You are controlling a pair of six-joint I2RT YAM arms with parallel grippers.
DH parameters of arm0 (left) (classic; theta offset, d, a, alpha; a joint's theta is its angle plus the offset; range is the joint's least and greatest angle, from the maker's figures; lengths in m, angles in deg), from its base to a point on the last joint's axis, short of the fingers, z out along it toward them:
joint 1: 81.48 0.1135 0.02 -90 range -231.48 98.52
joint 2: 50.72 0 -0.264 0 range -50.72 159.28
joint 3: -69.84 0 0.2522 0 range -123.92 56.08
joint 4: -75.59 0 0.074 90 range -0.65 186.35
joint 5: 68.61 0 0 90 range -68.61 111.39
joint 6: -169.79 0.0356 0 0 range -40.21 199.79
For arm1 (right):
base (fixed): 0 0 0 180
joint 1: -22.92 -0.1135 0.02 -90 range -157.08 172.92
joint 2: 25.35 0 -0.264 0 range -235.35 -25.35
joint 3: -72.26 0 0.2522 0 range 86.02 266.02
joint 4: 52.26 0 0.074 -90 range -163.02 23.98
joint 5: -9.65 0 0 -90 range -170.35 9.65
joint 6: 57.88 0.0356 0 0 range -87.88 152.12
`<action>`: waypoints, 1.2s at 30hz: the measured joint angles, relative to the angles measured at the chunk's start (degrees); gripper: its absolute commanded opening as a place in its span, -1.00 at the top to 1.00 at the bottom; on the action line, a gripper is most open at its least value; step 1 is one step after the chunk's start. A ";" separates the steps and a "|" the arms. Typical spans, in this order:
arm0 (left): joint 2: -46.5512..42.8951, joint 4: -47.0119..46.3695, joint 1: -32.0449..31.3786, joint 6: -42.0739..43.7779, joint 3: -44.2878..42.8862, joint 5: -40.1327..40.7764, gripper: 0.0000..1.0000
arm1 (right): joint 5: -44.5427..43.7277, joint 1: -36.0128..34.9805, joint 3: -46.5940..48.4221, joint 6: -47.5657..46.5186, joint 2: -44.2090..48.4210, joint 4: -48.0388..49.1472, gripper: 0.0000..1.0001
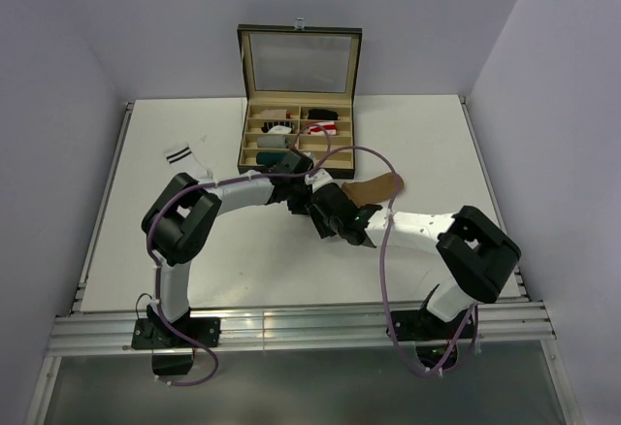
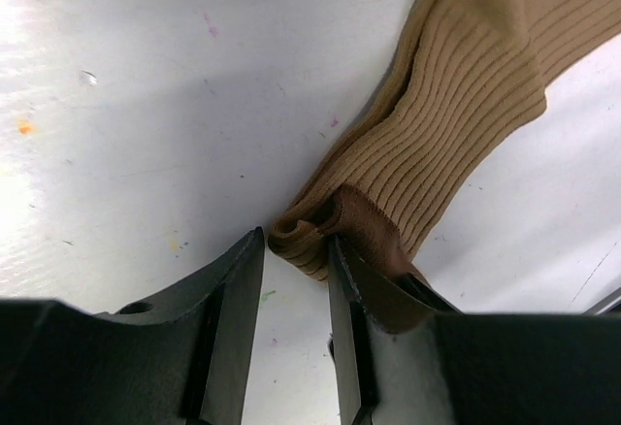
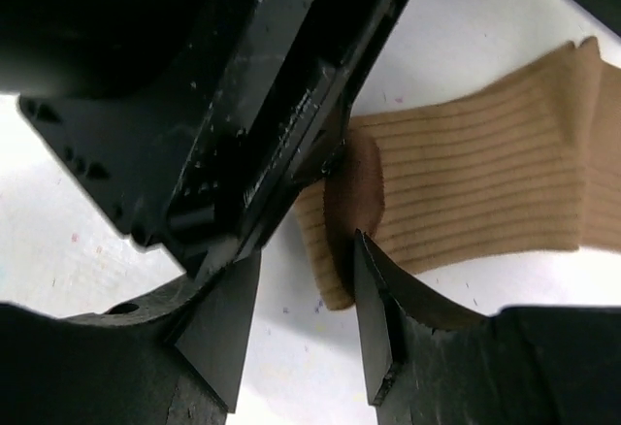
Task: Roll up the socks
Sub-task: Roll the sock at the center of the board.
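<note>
The tan-brown sock (image 1: 375, 189) lies flat on the white table, in front of the box. Its darker toe end is curled into a small roll (image 2: 309, 234). My left gripper (image 2: 296, 241) pinches that roll between its fingertips, jaws narrow. My right gripper (image 3: 308, 250) is open right beside it; the sock's end (image 3: 340, 250) touches only its right finger (image 3: 374, 299). In the top view the two grippers meet, the left (image 1: 315, 204) just above the right (image 1: 342, 223). The white sock with dark cuff stripes (image 1: 187, 161) lies at the left. The red-and-white sock (image 1: 325, 128) sits in the box.
An open compartment box (image 1: 296, 166) with a raised glass lid stands at the back centre, holding small dark, grey and teal bundles. Purple cables loop over both arms. A metal rail runs along the table's near edge.
</note>
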 measured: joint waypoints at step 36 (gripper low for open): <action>-2.03 -4.09 3.37 -2.05 2.64 1.95 -0.33 | 10.54 2.99 6.12 8.04 -8.66 -0.68 1.00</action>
